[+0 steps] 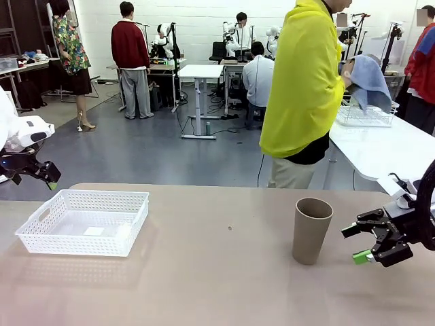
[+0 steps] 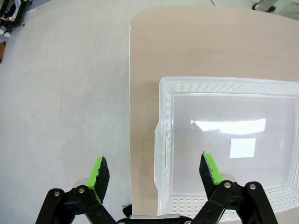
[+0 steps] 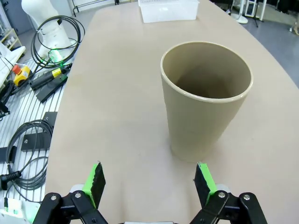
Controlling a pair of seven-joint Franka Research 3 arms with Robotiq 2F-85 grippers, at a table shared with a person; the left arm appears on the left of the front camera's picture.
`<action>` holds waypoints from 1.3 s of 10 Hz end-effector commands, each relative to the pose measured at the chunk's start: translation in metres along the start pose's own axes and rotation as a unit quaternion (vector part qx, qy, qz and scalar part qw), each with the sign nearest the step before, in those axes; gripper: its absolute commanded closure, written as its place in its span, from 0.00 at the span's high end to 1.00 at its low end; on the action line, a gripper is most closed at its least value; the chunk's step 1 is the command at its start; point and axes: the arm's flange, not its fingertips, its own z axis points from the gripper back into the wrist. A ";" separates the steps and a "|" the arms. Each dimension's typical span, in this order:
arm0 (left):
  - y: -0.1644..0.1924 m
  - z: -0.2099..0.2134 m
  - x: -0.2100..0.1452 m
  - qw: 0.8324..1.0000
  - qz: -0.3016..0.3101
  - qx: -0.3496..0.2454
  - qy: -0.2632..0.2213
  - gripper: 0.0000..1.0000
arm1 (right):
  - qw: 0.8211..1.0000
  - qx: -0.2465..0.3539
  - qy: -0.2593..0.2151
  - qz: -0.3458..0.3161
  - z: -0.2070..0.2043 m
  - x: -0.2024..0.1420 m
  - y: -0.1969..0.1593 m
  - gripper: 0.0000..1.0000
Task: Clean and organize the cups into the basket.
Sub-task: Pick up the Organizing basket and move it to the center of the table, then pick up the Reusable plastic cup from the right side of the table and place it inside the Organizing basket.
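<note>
Tan-brown and matte, one cup [image 1: 312, 229] stands upright, mouth up, on the beige table [image 1: 204, 285], right of centre in the front view. My right claw [image 1: 356, 243] hangs low over the table in the lower right of that frame, just to the right of the cup. Its jaws are spread wide and grip nothing, and a gap shows between the fingertips and the cup wall. In the right wrist view the cup [image 3: 205, 98] stands ahead of my right claw [image 3: 149, 179], offset toward the pad on the picture's right. The green pads [image 3: 95, 184] rise from the bottom edge, well apart. Black cables [image 3: 28, 140] lie along the left edge of that view, beside the table.

The white lattice basket [image 1: 88, 241] sits on the table at the lower left of the front view, well apart from the cup. In the right wrist view it shows small at the top edge [image 3: 168, 10]. My left claw [image 1: 32, 178] is at the far left of the front view, above and to the left of the basket, touching nothing. The left wrist view looks down at a slant. There my left claw [image 2: 154, 172] is spread wide and empty, with one pad over the grey floor and the other over the basket [image 2: 166, 154], whose floor carries a pale rectangular patch.

At the upper right of the front view a person in a yellow top [image 1: 306, 81] stands at the table's far side, with a blue-grey cloth [image 1: 370, 81] beside them.
</note>
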 end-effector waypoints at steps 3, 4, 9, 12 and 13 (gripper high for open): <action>0.006 -0.010 0.004 0.998 -0.041 -0.011 0.051 1.00 | 0.999 0.020 -0.037 0.026 -0.010 -0.004 -0.023 1.00; 0.006 -0.014 0.006 0.997 -0.040 -0.012 0.058 1.00 | 0.999 0.026 -0.043 0.022 -0.014 -0.005 -0.029 1.00; -0.013 -0.035 0.006 0.993 -0.090 -0.005 0.072 1.00 | 0.998 0.006 -0.065 0.003 -0.032 -0.014 -0.061 1.00; -0.012 -0.044 0.008 0.992 -0.090 0.007 0.082 1.00 | 0.996 0.045 -0.079 0.015 -0.055 -0.015 -0.070 1.00; -0.012 -0.048 0.010 0.992 -0.084 0.008 0.090 1.00 | 0.995 0.052 -0.080 0.014 -0.060 -0.015 -0.070 1.00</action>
